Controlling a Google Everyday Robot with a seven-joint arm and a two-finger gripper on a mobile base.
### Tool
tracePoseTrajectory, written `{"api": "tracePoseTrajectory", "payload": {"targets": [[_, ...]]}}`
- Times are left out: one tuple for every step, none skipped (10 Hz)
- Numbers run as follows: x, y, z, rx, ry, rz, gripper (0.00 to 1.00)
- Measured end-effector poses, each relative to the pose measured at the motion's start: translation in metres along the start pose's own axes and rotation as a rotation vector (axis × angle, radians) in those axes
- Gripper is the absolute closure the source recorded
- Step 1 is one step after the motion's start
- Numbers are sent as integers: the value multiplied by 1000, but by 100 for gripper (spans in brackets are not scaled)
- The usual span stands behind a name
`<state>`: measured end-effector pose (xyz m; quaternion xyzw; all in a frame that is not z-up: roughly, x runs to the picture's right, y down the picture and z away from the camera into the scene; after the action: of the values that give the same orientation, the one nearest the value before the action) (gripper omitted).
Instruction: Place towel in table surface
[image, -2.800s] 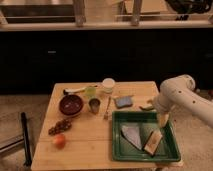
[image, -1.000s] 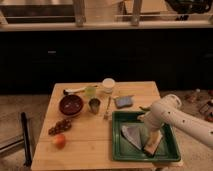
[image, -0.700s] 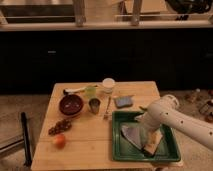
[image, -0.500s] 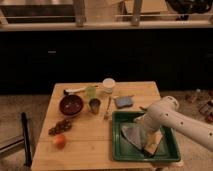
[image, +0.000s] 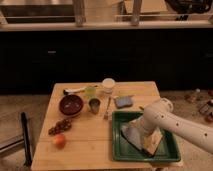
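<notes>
Pale grey towel (image: 130, 134) lies in the green tray (image: 120, 156), not yet on the worktop (image: 90, 145); the end effector (image: 143, 136) sits low at it inside the tray; whether it grips, I cannot tell; lifting and placing remain.

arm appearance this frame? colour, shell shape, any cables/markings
The arm is white, with smooth rounded tubular links and a bulbous joint cap. No cables or labels show, just small dark dots. The pincer is low over the green tray, at the towel. It looks equally pale; I can't make out finer detail.
</notes>
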<state>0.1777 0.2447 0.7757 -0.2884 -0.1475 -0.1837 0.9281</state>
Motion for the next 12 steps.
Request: {"api": "tracePoseTrajectory", "payload": {"targets": [[-5, -1, 2, -1, -3, -1, 20], [-8, -2, 4, 0, -3, -1, 20], [-12, -4, 6, 1, -3, 0, 20], [-15, -5, 8, 1, -1, -2, 20], [-18, -8, 10, 0, 0, -4, 20], [-20, -11, 13, -3, 0, -7, 20], [-21, -12, 15, -5, -1, -5, 20], [-21, -13, 18, -6, 1, 0, 20], [-19, -14, 20, -7, 3, 8, 20], [-17, -15, 21, -3, 5, 18, 20], [-15, -15, 22, -3, 8, 26, 20], [-13, -15, 23, -3, 10, 35, 20]]}}
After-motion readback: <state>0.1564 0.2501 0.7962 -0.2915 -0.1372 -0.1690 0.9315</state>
